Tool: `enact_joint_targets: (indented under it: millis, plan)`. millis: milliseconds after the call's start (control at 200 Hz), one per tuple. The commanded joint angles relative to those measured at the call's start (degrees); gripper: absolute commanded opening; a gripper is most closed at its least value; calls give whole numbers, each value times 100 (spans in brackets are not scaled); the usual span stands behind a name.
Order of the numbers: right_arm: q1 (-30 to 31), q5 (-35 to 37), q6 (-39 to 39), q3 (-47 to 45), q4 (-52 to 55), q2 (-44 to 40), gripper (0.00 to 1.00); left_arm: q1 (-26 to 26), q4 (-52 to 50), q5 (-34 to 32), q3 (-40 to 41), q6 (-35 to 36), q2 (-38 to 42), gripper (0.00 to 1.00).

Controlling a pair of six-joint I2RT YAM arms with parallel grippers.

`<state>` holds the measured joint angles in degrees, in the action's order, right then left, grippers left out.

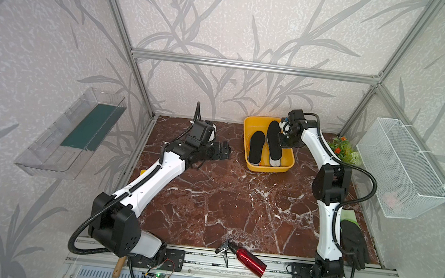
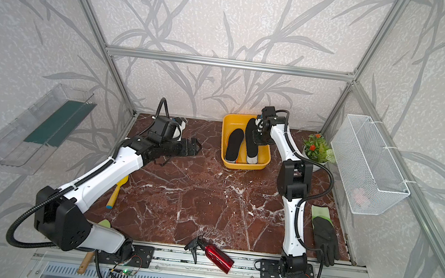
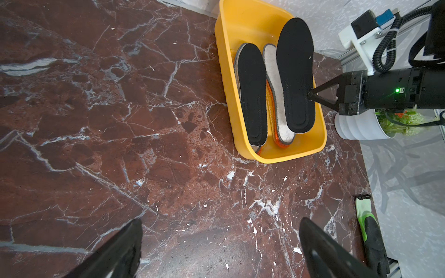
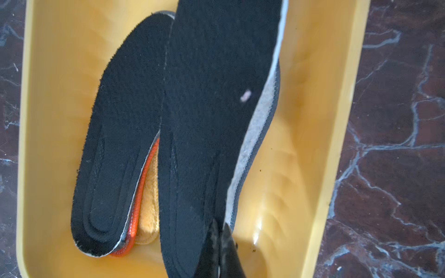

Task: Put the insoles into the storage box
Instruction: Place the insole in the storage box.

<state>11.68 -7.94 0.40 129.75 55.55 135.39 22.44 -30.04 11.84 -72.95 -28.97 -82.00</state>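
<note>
1. Nearest the viewer, a red spray bottle [image 1: 248,259] lies on its side across the metal front rail.
2. Just behind it starts the brown marble tabletop [image 1: 222,202]. At its right edge a black glove [image 1: 353,241] with a green cuff lies flat beside the base of the right arm [image 1: 312,140]. On the left, a small yellow scraper [image 2: 117,192] shows from under the left arm [image 1: 154,174].
3. The left arm reaches in towards the middle. The left jaws stand wide apart with nothing between them, over bare marble and well apart from the box.
4. Further back, right of centre and close to the rear wall, sits the yellow storage box [image 1: 248,122]. The insoles seen are all in or over it. One black insole [image 3: 251,93] lies on top of a stack showing grey and orange edges; beside it a grey felt insole [image 3: 277,96] rests on an orange one [image 3: 271,106].
5. The right jaws are clenched on the side edge of a second black insole [image 3: 296,72] and hold it tilted above the felt one, inside the box's outline.
6. Beyond the right arm stands a potted plant [image 1: 345,152]. A white wire basket [image 1: 400,168] hangs on the right wall and a clear tray [image 1: 70,133] on the left wall.
</note>
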Motion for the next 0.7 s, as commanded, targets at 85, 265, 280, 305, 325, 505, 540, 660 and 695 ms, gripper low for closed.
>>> enact_joint_targets:
  millis: [85, 265, 280, 305, 325, 505, 540, 660, 695]
  plan:
    - [-26, 60, -49, 132, 347, 338, 0, -29, -84, -80, 26, 36, 197, 99]
    - [-26, 95, -66, 121, 342, 394, 0, -29, -107, -137, 78, 41, 243, 99]
    - [-26, 100, -67, 128, 349, 406, 0, -29, -98, -131, 75, 39, 253, 99]
    - [-26, 109, -72, 135, 350, 424, 0, -29, -104, -130, 81, 34, 257, 99]
    - [-26, 117, -68, 139, 351, 436, 0, -29, -103, -129, 85, 33, 263, 99]
    - [-26, 276, -70, 72, 326, 531, 0, -38, -118, -163, 127, 41, 316, 99]
    - [-26, 280, -65, 65, 307, 546, 0, -44, -131, -180, 124, 41, 315, 99]
    - [-26, 361, -25, 54, 299, 607, 0, -50, -159, -155, 89, 56, 313, 99]
    - [-26, 425, 6, 52, 293, 615, 0, -49, -157, -163, 80, 56, 301, 99]
